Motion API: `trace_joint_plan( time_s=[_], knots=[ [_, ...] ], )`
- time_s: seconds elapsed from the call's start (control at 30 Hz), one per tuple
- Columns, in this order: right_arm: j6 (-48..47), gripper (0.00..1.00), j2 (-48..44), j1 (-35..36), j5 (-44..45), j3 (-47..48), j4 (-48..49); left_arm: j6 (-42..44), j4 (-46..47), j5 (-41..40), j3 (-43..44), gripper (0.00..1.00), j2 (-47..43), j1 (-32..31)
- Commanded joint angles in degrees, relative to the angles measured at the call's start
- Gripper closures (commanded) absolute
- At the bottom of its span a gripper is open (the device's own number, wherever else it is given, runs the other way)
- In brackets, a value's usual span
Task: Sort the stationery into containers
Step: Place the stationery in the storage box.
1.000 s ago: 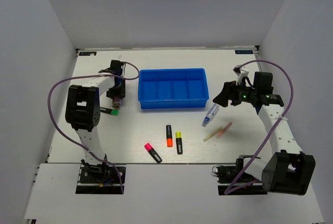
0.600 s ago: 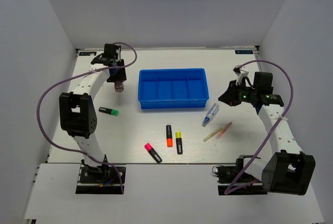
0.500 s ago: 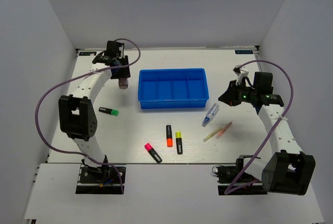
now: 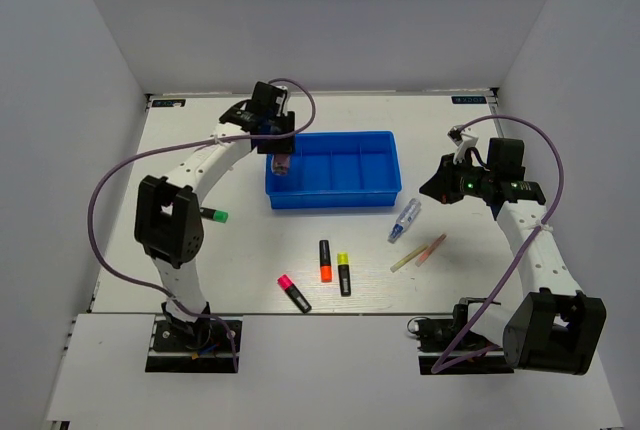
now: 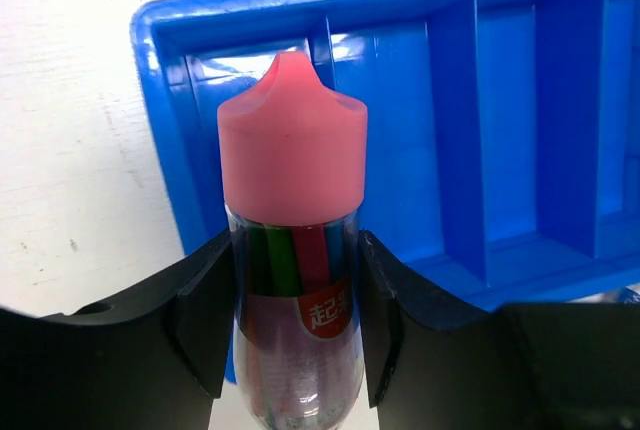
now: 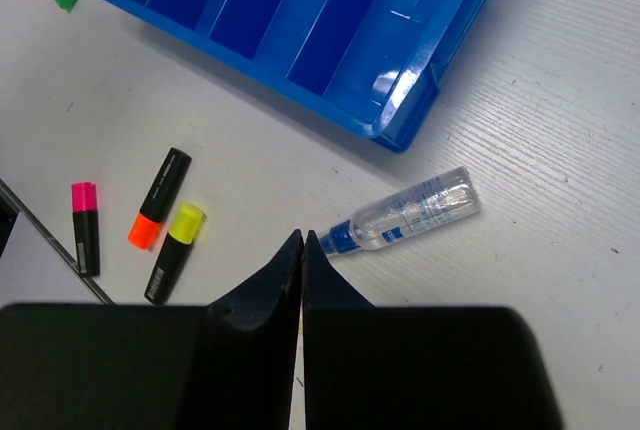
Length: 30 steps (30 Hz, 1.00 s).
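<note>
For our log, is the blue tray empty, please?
Empty where visible: the blue tray has bare compartments; the left gripper holds a capped bottle above.

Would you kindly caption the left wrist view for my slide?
Left gripper holding a pink-capped tube over one end of the blue tray.

The tray [image 5: 158, 100] is glossy plastic, the bottle [image 5: 295, 350] clear with a matt cap [image 5: 292, 140].

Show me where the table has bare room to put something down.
Bare: the far strip behind the blue tray, and the stretch between the green-capped highlighter and the pink-capped highlighter. Crowded: in front of the tray, around the tube and sticks.
</note>
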Motion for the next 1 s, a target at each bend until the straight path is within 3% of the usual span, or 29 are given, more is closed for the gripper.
trace_joint_plan(
  time_s=[0.0, 0.23, 0.37, 0.43, 0.6, 0.97],
  knots=[
    [-0.90, 0.99, -0.57, -0.29, -0.62, 1.32, -0.37, -1.29, 1.95, -1.51, 1.54, 1.00, 0.96, -0.79],
    [-1.17, 0.97, -0.74, -0.20, -0.70, 1.32, -0.64, -1.29, 2.74, -4.06, 1.36, 1.00, 4.30, -2.46],
    [-1.26, 0.96, -0.74, -0.29, -0.79, 1.41, -0.64, -1.20, 2.83, -5.11, 1.18, 0.85, 5.36, -3.08],
    [-1.26, 0.90, -0.92, -0.29, -0.79, 1.41, -0.73, -1.29, 2.92, -5.29, 0.92, 0.73, 5.62, -3.17],
    [-1.43, 0.81, -0.92, -0.29, -0.97, 1.41, -0.73, -1.47, 3.62, -6.17, -1.01, 0.60, 5.01, -3.26],
    [-1.26, 0.75, -1.09, -0.38, -1.23, 1.40, -0.90, -1.38, 2.57, -6.44, -0.05, 0.45, 4.66, -3.26]
  ],
)
